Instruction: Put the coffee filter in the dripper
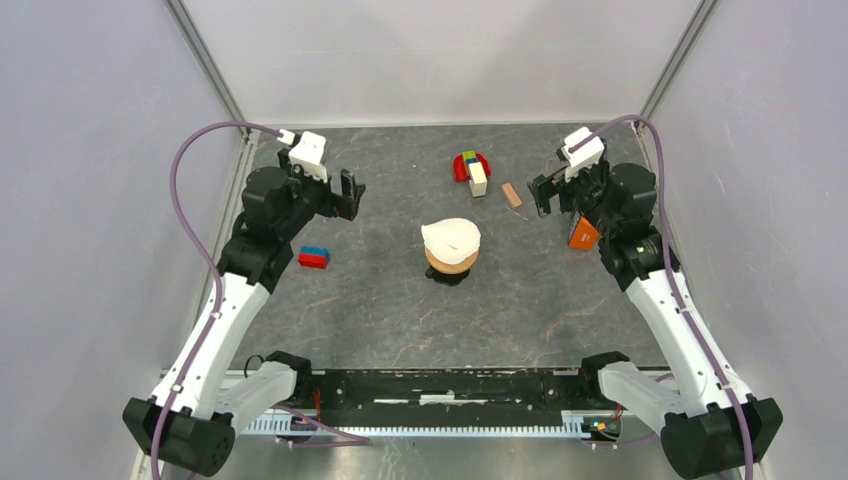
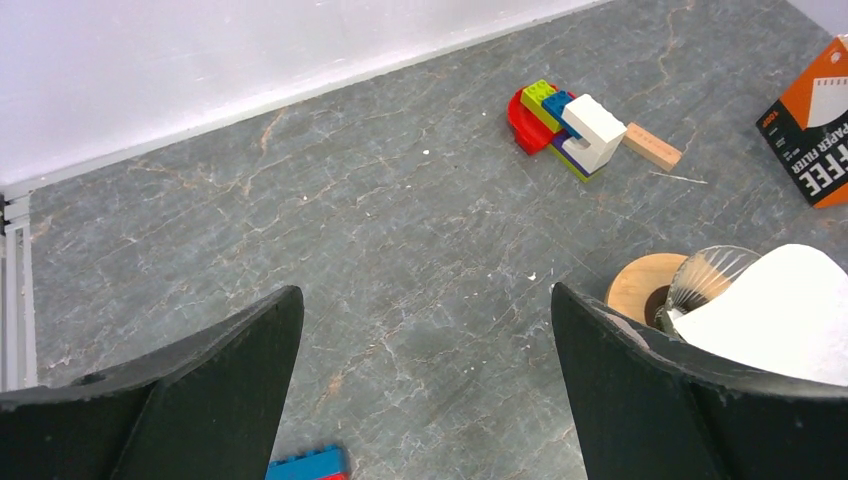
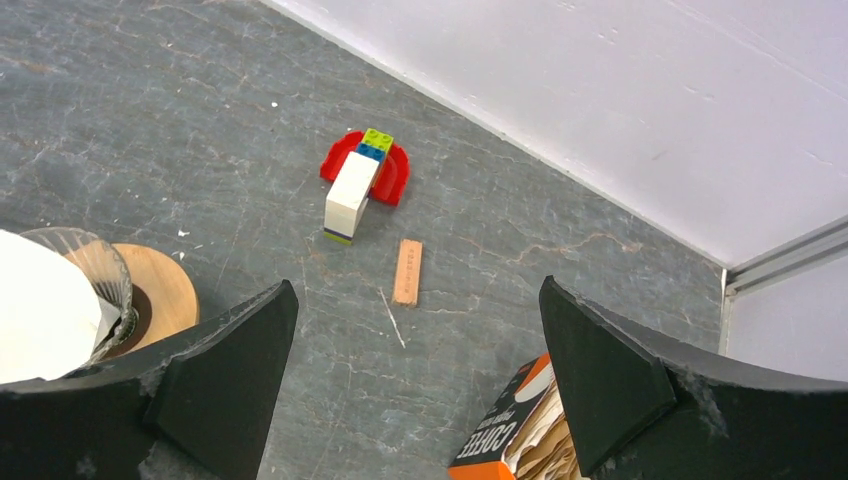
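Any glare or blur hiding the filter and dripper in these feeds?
Top view: even light, sharp, no glare; the filter is bright with little texture on the dripper. Left wrist: sharp, filter cropped at the right border. Right wrist: sharp, filter cropped at the left border.

**A:** Matching pair on show: the left arm (image 1: 215, 330) and right arm (image 1: 680, 325) both carry white shells on the long links, with black housings at the joints.

**B:** And a purple cable (image 1: 212, 126) on each, running to a white camera block (image 1: 308, 150) at the wrist.

**A:** Chunky black bases (image 1: 185, 435) too. The left end effector (image 2: 425, 300) and right end effector (image 3: 417, 290) are matte black, with broad wedge-shaped fingers (image 2: 200, 400).
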`<action>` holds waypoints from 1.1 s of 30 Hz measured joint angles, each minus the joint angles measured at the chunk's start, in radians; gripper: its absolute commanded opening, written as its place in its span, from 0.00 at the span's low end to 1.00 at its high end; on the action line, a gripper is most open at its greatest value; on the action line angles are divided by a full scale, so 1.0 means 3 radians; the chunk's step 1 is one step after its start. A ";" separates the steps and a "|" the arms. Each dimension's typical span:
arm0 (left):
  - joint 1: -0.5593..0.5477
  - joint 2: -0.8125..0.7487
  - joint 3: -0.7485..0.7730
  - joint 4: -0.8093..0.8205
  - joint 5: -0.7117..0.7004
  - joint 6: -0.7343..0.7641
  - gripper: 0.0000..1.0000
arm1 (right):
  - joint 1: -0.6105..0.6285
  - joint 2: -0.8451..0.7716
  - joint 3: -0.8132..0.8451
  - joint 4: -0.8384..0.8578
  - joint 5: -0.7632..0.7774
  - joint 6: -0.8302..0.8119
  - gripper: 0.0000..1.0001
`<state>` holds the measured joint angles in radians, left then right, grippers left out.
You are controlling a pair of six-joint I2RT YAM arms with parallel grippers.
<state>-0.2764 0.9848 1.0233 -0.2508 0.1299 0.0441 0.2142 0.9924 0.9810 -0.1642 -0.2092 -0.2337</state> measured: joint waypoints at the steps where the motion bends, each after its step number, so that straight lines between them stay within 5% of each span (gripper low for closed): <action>1: 0.0000 -0.0037 -0.0010 0.0000 0.0000 -0.0001 1.00 | 0.0000 -0.0013 -0.0031 0.0019 -0.0015 -0.0003 0.98; 33: 0.0000 0.0214 -0.0254 0.0340 0.0058 0.0000 1.00 | 0.0000 0.0130 -0.0226 0.0148 -0.0280 -0.0159 0.98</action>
<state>-0.2764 1.0489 0.9470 -0.1490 0.1474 0.0441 0.2142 1.0313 0.9131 -0.1200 -0.2932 -0.2813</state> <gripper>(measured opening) 0.994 0.981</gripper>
